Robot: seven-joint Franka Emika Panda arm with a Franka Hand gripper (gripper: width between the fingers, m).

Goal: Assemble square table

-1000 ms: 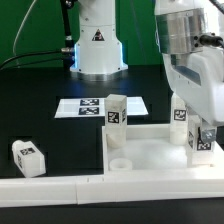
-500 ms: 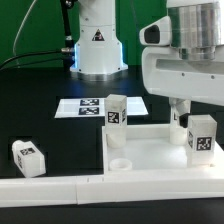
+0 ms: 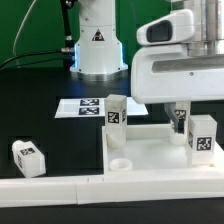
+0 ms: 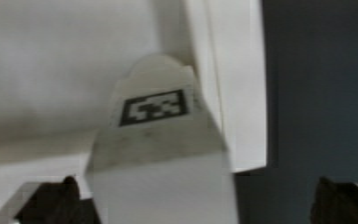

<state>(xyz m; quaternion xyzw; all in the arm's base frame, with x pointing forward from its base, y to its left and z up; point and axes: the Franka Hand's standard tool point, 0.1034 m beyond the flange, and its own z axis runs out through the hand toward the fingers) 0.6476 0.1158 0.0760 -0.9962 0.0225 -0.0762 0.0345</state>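
Note:
The white square tabletop [image 3: 150, 152] lies tray-side up near the front rail. One tagged leg [image 3: 116, 112] stands at its far left corner and another [image 3: 180, 120] at the far right. A third leg [image 3: 203, 136] stands upright at the tabletop's right side. My gripper [image 3: 196, 109] hangs around the top of this third leg. In the wrist view the same leg [image 4: 158, 140] stands between the dark fingertips [image 4: 51, 203], and my gripper [image 4: 197, 205] is open around it. A fourth leg [image 3: 28, 156] lies loose on the black table at the exterior view's left.
The marker board [image 3: 88, 106] lies flat behind the tabletop. The robot's white base [image 3: 97, 45] stands at the back. A long white rail [image 3: 60, 188] runs along the front edge. An empty round hole [image 3: 119, 161] shows in the tabletop's near left corner.
The gripper has opened and let go of the right-hand leg, but is still around it. The leg stays standing on the tabletop.

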